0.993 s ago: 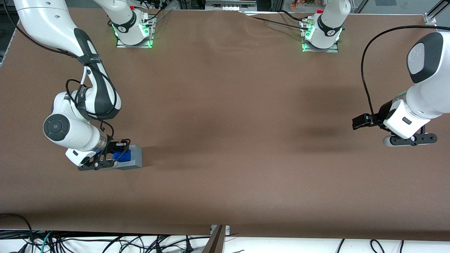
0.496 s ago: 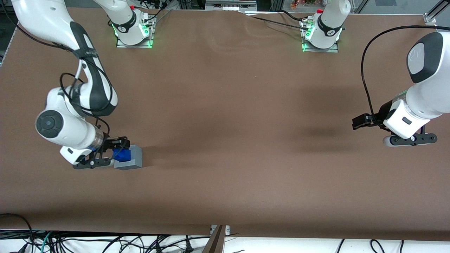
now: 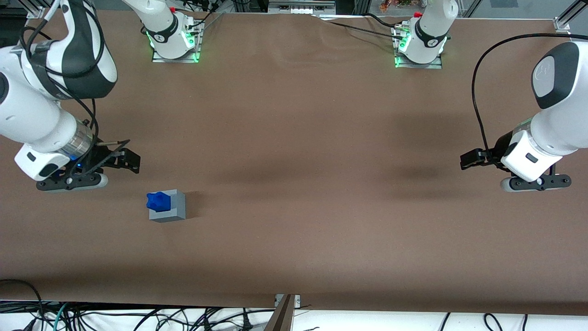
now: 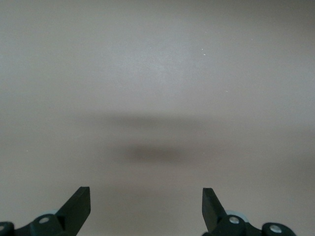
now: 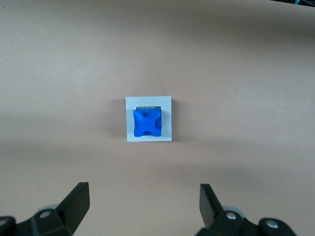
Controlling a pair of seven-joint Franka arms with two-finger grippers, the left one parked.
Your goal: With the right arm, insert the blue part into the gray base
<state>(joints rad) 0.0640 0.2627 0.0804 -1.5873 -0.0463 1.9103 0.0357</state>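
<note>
Right arm [image 3: 41, 115] is positioned at the working arm's end of the brown counter [image 3: 321, 138], raised clear of the workpieces. Its tool [image 3: 73, 180] is released: in the right wrist view the tool [image 5: 142, 206] shows both black fingers [image 5: 76, 201] spread wide apart with nothing between them. The gray base [image 3: 171, 208] rests flat on the counter, nearer to the front camera than the tool and well apart from it. The blue part [image 3: 158, 201] sits on the gray base, seated in the square recess of its top face and standing proud of it. The right wrist view confirms this: blue part [image 5: 147, 123] lies within the outline of the gray base [image 5: 167, 119], gray rim visible on all sides.
</note>
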